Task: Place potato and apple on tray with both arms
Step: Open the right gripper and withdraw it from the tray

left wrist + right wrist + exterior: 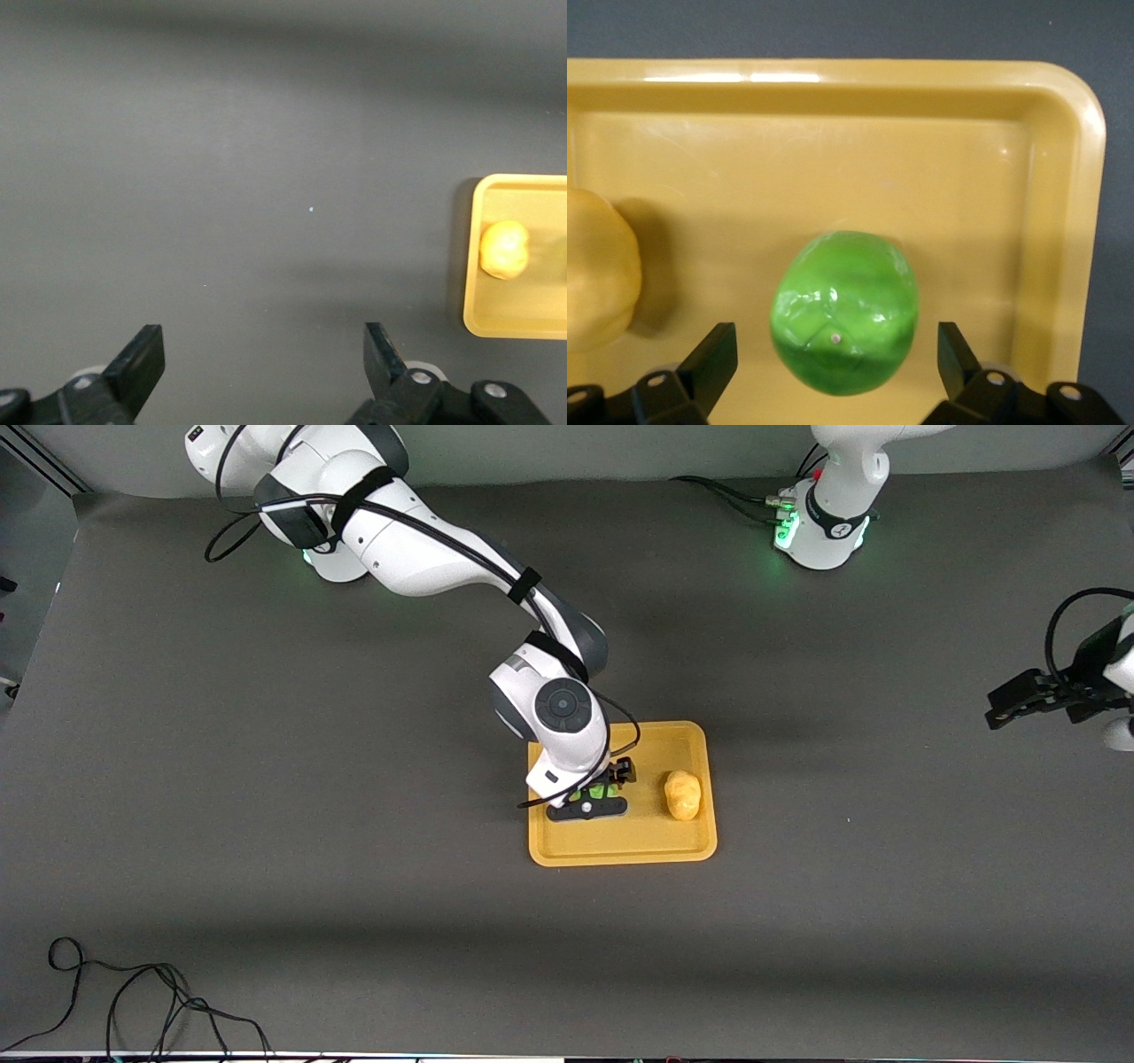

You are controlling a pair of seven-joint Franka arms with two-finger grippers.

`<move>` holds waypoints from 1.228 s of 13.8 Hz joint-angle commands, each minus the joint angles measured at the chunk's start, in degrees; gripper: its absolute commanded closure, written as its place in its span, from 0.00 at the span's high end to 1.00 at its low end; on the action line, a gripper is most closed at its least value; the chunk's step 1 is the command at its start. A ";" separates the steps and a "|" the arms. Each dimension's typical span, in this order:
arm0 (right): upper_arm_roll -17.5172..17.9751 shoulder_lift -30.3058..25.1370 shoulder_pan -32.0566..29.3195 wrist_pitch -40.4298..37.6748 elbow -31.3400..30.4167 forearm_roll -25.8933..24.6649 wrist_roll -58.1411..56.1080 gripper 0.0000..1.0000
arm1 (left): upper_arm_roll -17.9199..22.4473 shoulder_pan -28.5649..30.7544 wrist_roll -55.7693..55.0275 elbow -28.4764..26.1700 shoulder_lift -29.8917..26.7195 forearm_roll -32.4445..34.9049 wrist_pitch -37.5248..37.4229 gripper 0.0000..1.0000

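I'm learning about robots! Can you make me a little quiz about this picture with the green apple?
1. True or false: the potato lies on the tray.
2. The apple sits between the fingers of which gripper? A) left B) right
3. Fill in: the left gripper hangs open over the bare ____.

Key: 1 true. 2 B, the right gripper, open around the apple. 3 table.
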 commanded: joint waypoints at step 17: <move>-0.99 -51.93 -32.16 -25.56 -30.12 1.26 -29.19 1.00 | 2.74 1.71 3.89 -7.25 -6.38 -2.01 1.96 1.00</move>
